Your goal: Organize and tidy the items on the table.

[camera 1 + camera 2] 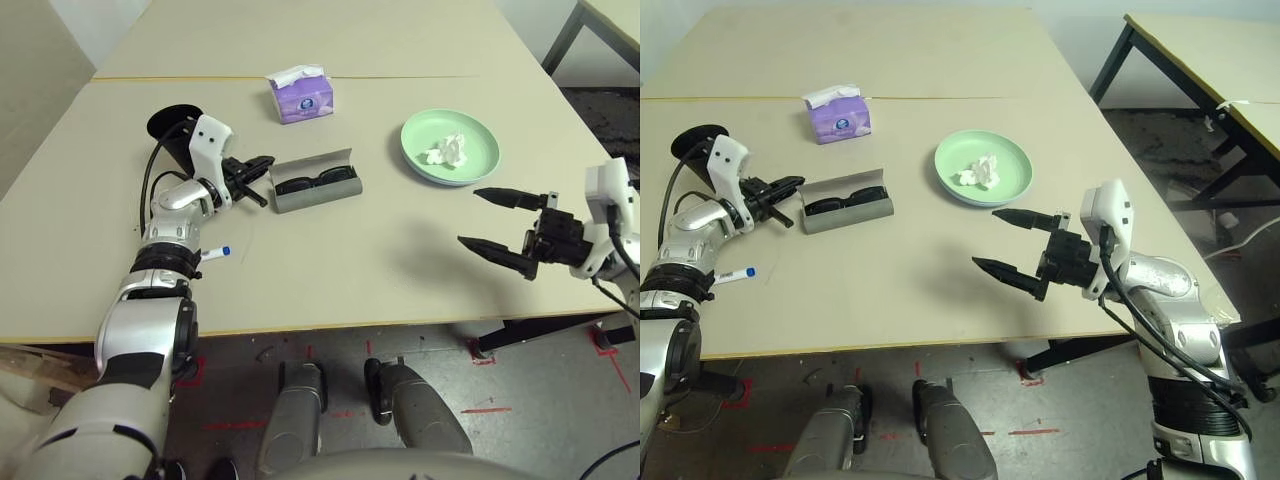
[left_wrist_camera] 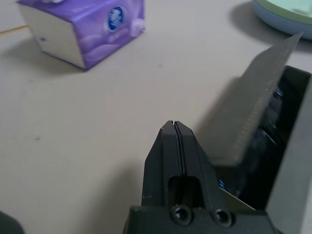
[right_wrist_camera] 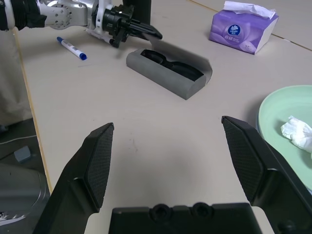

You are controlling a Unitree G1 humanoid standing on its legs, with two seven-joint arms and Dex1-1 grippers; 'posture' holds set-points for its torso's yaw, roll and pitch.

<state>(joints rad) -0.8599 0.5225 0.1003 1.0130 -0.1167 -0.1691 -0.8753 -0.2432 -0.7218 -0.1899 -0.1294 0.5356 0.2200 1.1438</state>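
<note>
right gripper (image 1: 1015,243) gapes wide above the beige table (image 1: 910,300), left gripper (image 2: 176,127) closed, grey floor (image 1: 910,410) below.

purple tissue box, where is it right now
In the left eye view, the purple tissue box stands toward the far side of the beige tabletop, beyond the open grey glasses case.
</note>
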